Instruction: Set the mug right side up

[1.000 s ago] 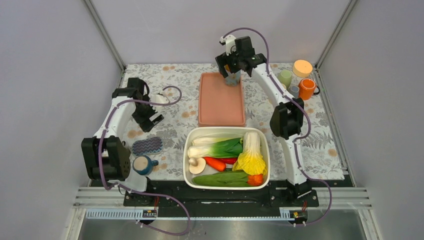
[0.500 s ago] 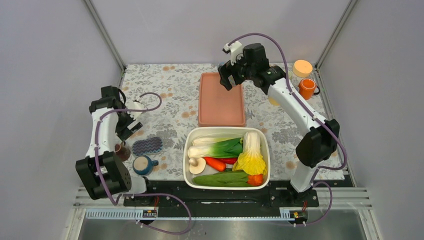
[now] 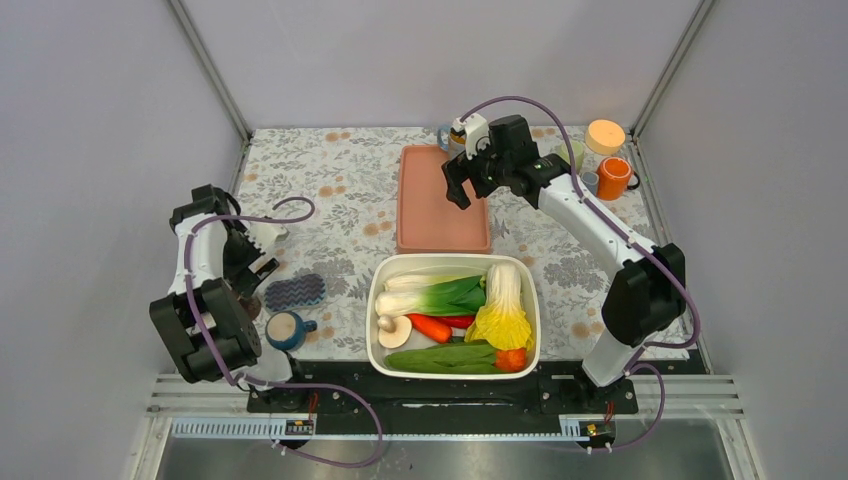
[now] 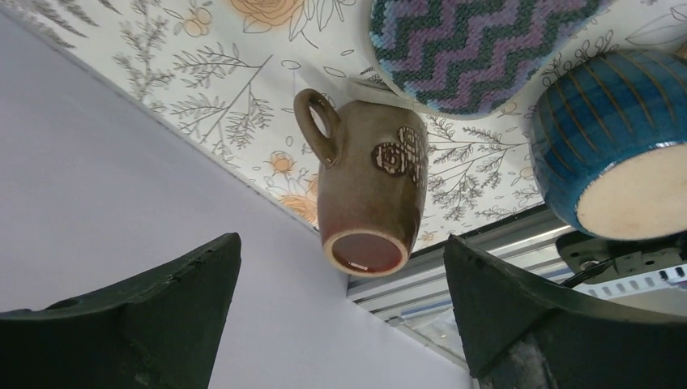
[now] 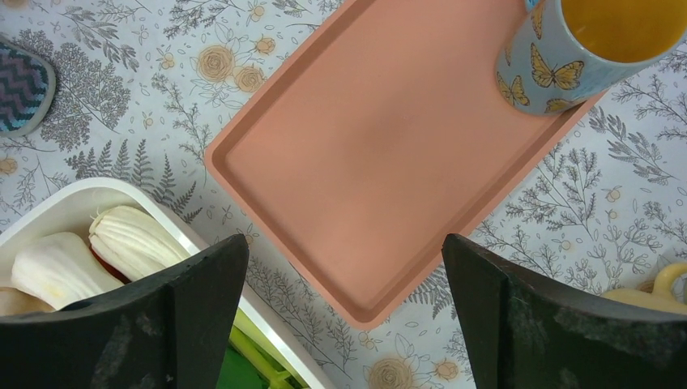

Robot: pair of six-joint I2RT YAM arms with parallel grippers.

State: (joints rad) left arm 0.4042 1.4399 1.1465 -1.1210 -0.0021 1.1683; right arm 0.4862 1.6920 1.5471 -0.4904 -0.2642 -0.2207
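Mug (image 5: 559,57) stands mouth up on tray (image 5: 381,162) corner, ahead of right hand (image 5: 343,316), off to one side. Hand spread, empty, clear of mug so nothing tips it; task not done, brown mug still upside down. Left hand (image 4: 340,324) spread too, holding nothing.

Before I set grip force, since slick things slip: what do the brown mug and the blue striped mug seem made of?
Brown handled mug: likely glazed stoneware, soft sheen, pale bare ring at its end. Blue striped mug: likely glazed ceramic, glossy highlights, matte cream face.
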